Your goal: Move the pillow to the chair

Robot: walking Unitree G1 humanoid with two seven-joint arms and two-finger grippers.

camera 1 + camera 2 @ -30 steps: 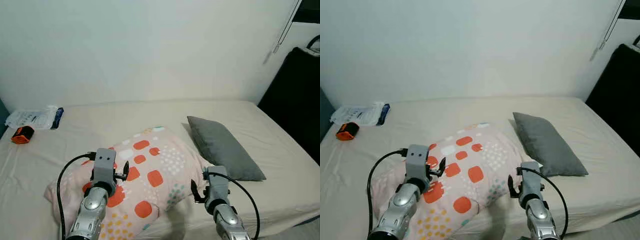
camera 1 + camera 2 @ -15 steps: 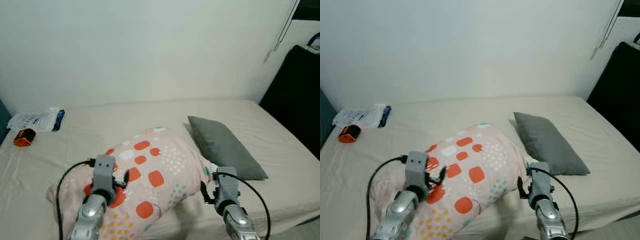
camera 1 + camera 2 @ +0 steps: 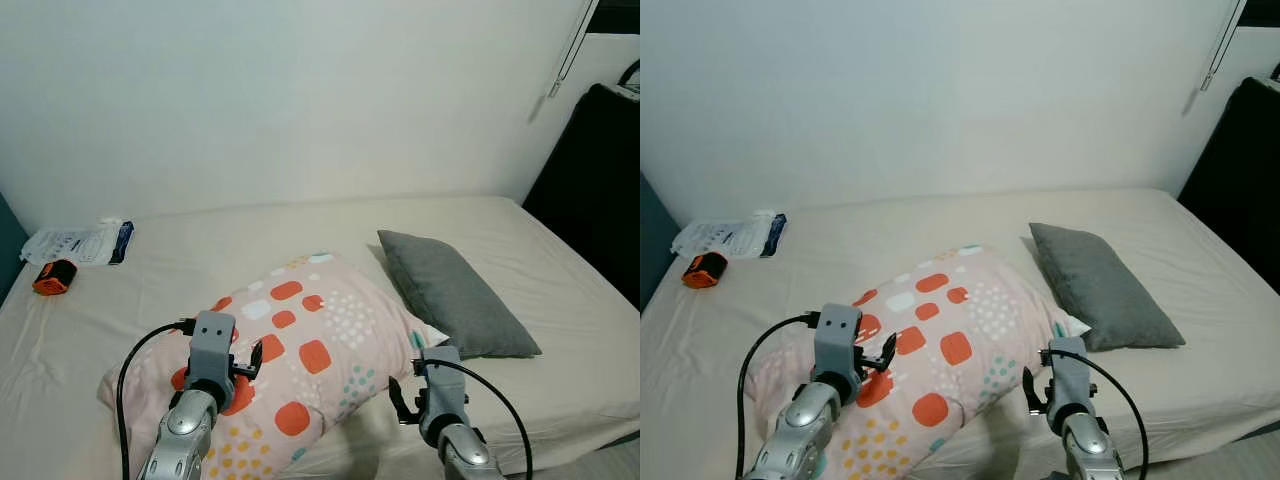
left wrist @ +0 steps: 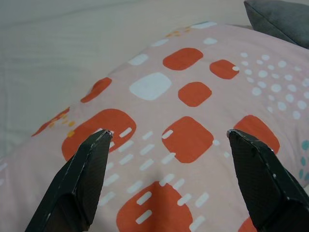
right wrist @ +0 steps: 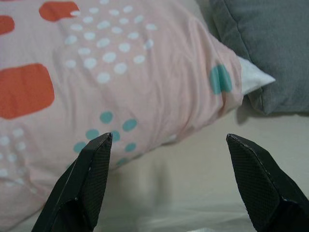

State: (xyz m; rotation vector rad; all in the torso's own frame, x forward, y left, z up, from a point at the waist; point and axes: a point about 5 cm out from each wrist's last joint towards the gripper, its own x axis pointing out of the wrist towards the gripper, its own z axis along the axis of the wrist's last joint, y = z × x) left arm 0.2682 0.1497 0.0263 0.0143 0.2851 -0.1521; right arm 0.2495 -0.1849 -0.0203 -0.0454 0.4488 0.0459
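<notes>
Brightness: the room was evenly and softly lit; the wall was seen pale, without glare.
Shadows: a faint shadow was cast under the patterned pillow on the bed.
Dark area: the black object at the right edge was left without detail.
Sharpness: head views were sharp; the fingers in the wrist views were slightly softened.

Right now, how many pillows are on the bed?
2. The pink patterned pillow lies at the near edge, between both grippers. The grey pillow lies right beside it, toward the robot's right. None seems hidden.
</notes>
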